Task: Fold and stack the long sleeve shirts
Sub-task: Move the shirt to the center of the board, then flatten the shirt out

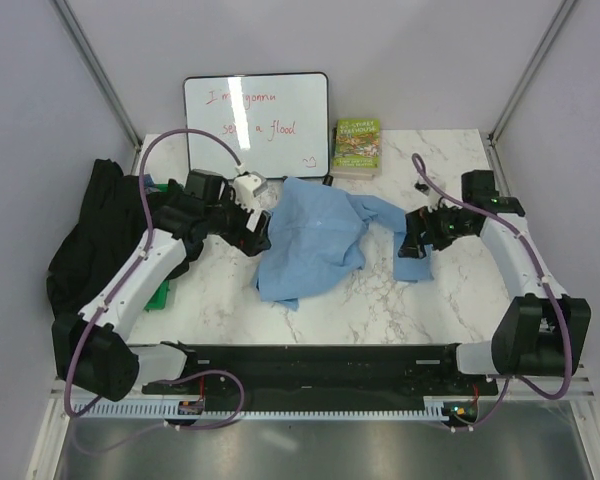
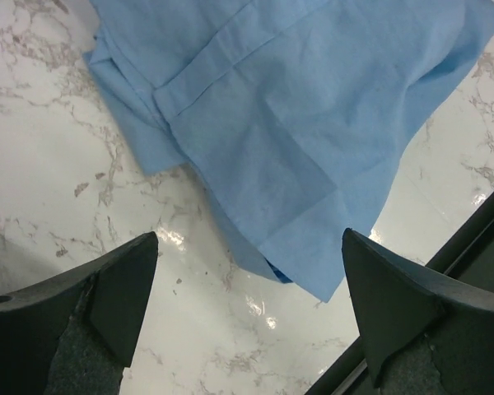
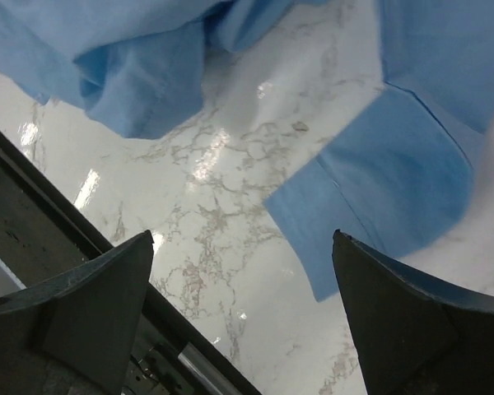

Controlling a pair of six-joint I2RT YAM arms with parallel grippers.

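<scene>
A light blue long sleeve shirt (image 1: 315, 240) lies crumpled in the middle of the marble table, one sleeve trailing right to a cuff (image 1: 412, 265). A black shirt (image 1: 95, 235) is heaped at the table's left edge. My left gripper (image 1: 252, 232) hovers at the blue shirt's left side, open and empty; its wrist view shows the blue shirt's hem (image 2: 296, 164) beyond the spread fingers (image 2: 123, 280). My right gripper (image 1: 413, 235) hangs open over the sleeve, and its wrist view shows the cuff (image 3: 395, 189) beyond empty fingers (image 3: 107, 288).
A whiteboard (image 1: 257, 125) with red writing leans at the back. A green-covered book (image 1: 357, 147) lies beside it. Something green (image 1: 160, 295) peeks out under the left arm. A black rail (image 1: 310, 365) runs along the table's near edge.
</scene>
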